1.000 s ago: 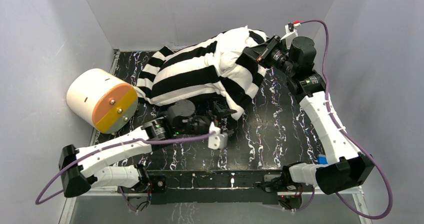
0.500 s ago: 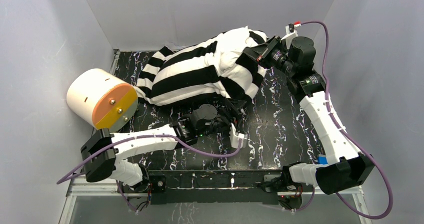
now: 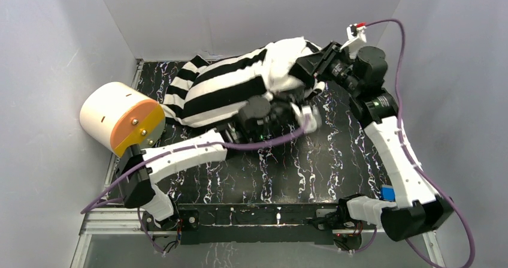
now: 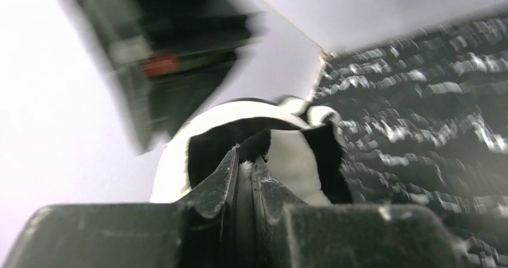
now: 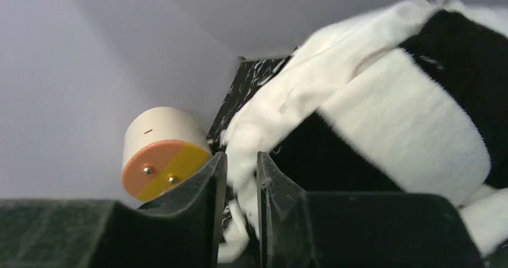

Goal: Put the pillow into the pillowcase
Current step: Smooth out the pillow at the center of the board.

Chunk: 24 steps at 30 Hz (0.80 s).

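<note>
The soft pillowcase (image 3: 221, 88) with broad black and white stripes lies bulging across the far middle of the table, at about 12 o'clock in the top view. Most of the plump white fabric pillow (image 3: 283, 70) seems to be inside it. A puffy white end shows only at the sleeve's mouth, toward 1 o'clock, so the stuffing looks nearly finished but not closed off.

The right gripper (image 5: 239, 160) sits at that mouth. Its jaws stand slightly apart with a strip of white cloth in the gap, and I cannot tell whether they pinch it or merely straddle it. The left gripper (image 4: 244, 167) reaches in from 7 o'clock to the bundle's near edge. In its blurred wrist view, its jaws are drawn together on what looks like a thin fold of the striped cloth.

The black, white-veined marbled tabletop (image 3: 335, 154) lies beneath, and a cream cylinder with an orange and yellow face (image 3: 117, 121) rests at 9 o'clock.

Risks: if the right side loosens, the mouth could slide back and bare more pillow. A thin pinch may slip under a pull. The two wrists work close together and could knock each other.
</note>
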{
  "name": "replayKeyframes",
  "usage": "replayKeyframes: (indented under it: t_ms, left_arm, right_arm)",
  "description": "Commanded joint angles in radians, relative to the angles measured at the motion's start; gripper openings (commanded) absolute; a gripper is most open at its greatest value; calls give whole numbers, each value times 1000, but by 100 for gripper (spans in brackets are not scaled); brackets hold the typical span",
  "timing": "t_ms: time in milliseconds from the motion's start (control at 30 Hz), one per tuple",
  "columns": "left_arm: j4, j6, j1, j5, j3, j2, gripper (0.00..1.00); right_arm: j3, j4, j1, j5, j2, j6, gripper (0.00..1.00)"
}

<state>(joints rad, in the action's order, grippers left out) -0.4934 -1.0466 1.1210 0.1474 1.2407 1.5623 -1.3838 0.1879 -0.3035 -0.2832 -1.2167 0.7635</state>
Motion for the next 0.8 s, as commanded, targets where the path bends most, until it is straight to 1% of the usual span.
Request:
replayKeyframes:
  t_ms: [0, 67, 133, 167, 200, 267, 333, 367, 433, 500, 600, 700, 767]
  left_arm:
    - [70, 427, -92, 47, 302, -67, 0]
    - [125, 511, -104, 62, 388, -73, 0]
    - [201, 623, -141, 54, 492, -73, 0]
    - [241, 700, -169, 37, 530, -71, 0]
    - [266, 735, -191, 25, 559, -71, 0]
    - [292, 777, -216, 40, 611, -68, 0]
    - [316, 807, -240, 58, 677, -51, 0]
    - [332, 823, -260, 61, 723, -28, 0]
    - [375, 844, -291, 49, 832, 23, 0]
    - [430, 843, -303, 49, 951, 82, 0]
    - [477, 833, -315, 65, 1102, 162, 0]
    - [483, 831, -328, 70, 1158, 196, 0]
    - [473, 837, -340, 68, 1149, 192, 0]
  right_arm:
    - [-42, -67, -1, 68, 181, -380, 41]
    - [-56, -21, -1, 68, 222, -506, 59]
    - [-53, 6, -2, 41, 261, -596, 73]
    - [-51, 22, -2, 42, 284, -621, 78]
    - [-52, 37, -1, 47, 298, -633, 80]
    - [-49, 76, -1, 47, 314, -657, 84]
    - [-40, 157, -2, 75, 315, -672, 86]
    - [-23, 180, -2, 55, 315, -681, 85]
    - [41, 196, -2, -49, 321, -714, 83]
    - [148, 156, -2, -115, 356, -744, 81]
    - [312, 41, -2, -118, 458, -762, 83]
    - [428, -30, -2, -120, 541, -800, 84]
    - [469, -22, -1, -42, 576, -830, 85]
